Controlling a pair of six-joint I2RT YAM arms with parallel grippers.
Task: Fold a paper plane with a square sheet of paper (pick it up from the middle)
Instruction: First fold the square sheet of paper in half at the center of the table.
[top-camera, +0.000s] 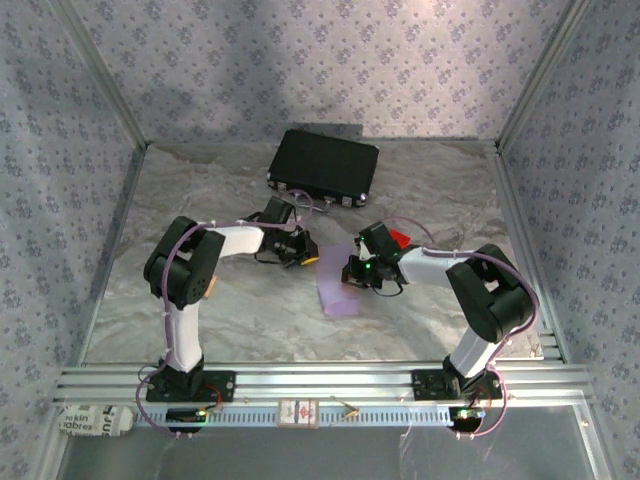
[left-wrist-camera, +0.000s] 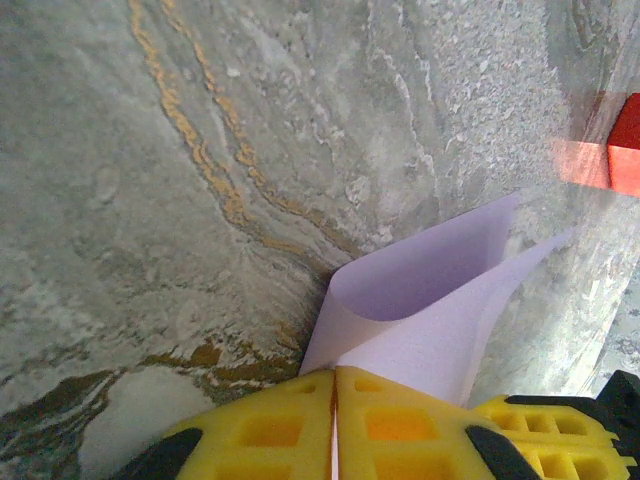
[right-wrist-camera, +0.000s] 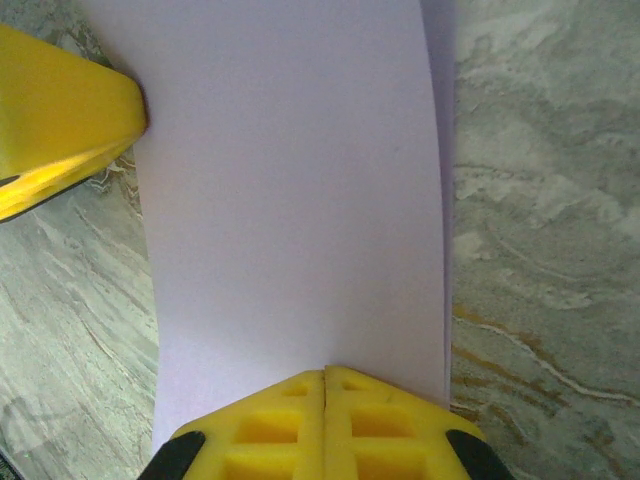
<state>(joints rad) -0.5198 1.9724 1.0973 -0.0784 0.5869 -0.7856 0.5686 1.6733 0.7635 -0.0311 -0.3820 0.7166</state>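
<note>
The square sheet of paper (top-camera: 340, 298) is pale lilac and folded over on the marbled table between my two grippers. In the left wrist view the sheet (left-wrist-camera: 430, 290) curls over in a loose loop, its two layers meeting at my left gripper (left-wrist-camera: 335, 385), which is shut on it. My right gripper (right-wrist-camera: 325, 378) is shut and pressed down on the sheet (right-wrist-camera: 290, 200), which stretches away from it, smooth and doubled. From above, the left gripper (top-camera: 305, 252) and right gripper (top-camera: 352, 272) sit close together mid-table. The paper plane is out of view.
A black case (top-camera: 323, 165) lies at the back of the table. A small red block (top-camera: 400, 238) sits just behind the right gripper and appears again as the red block (left-wrist-camera: 625, 145) at the right edge. Patterned walls enclose the table on three sides.
</note>
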